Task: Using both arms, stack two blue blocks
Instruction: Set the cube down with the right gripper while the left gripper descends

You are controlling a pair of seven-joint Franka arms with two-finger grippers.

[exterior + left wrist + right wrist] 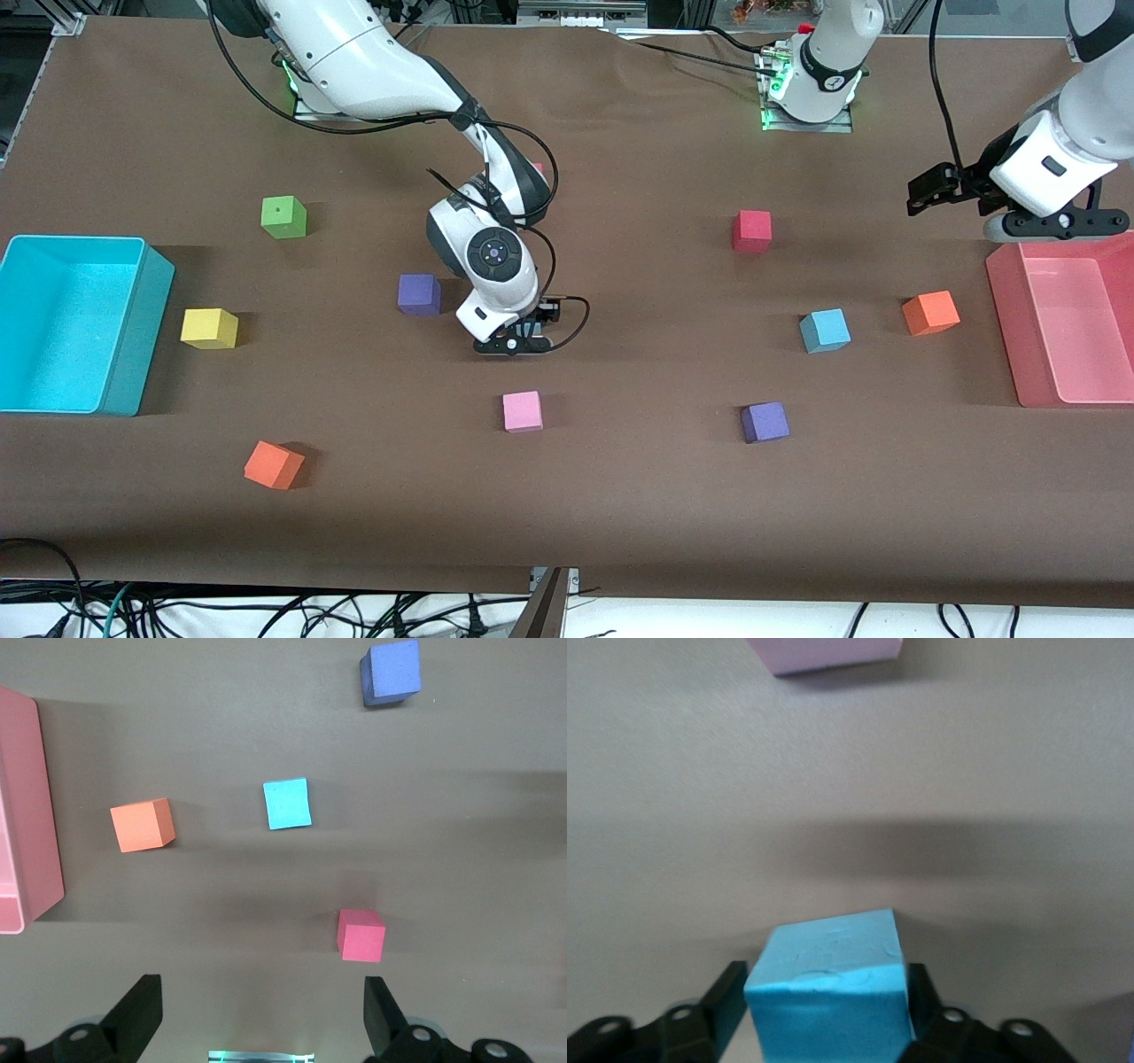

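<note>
Right wrist view shows you the right tool (824,1014) flanking a light, soft sky-blue foam cube (828,988), grip uncertain; take its flat sides, while the left tool (261,1023) waits spread apart.

blue block (828,988): looking like matte, slightly dented foam
table covering (620,496): appearing as dull brown cloth
pink bin (1076,354): showing smooth plastic

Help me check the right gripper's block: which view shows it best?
The right wrist view: the blue block fills the space between the right gripper's fingers. The front view hides it under the arm; the left wrist view doesn't show it.
</note>
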